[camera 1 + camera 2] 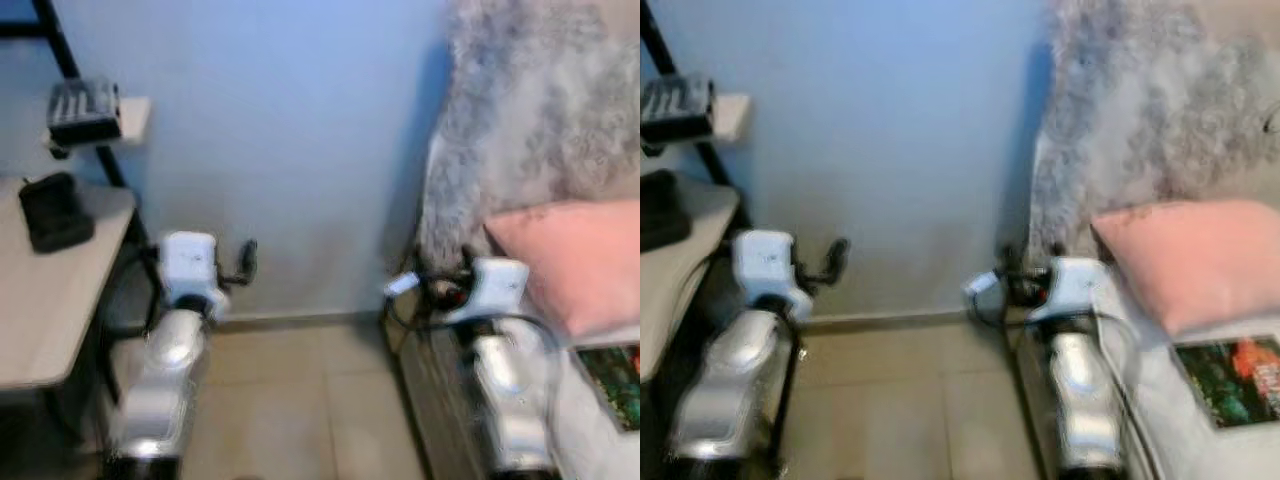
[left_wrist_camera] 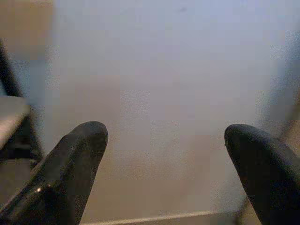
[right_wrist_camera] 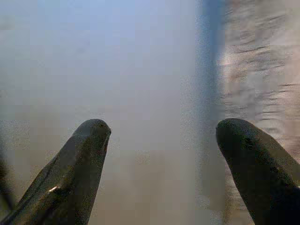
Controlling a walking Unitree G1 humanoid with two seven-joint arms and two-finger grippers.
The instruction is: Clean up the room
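Left gripper [image 2: 164, 154]: I see its fingers spread wide, empty, facing the blue wall [image 1: 300, 150].
Right gripper [image 3: 161, 154]: likewise wide, beside the pink pillow [image 1: 580, 255].

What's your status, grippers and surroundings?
Left gripper open, empty. Right gripper open, empty. Pink pillow and book on bed at right. Wall ahead.
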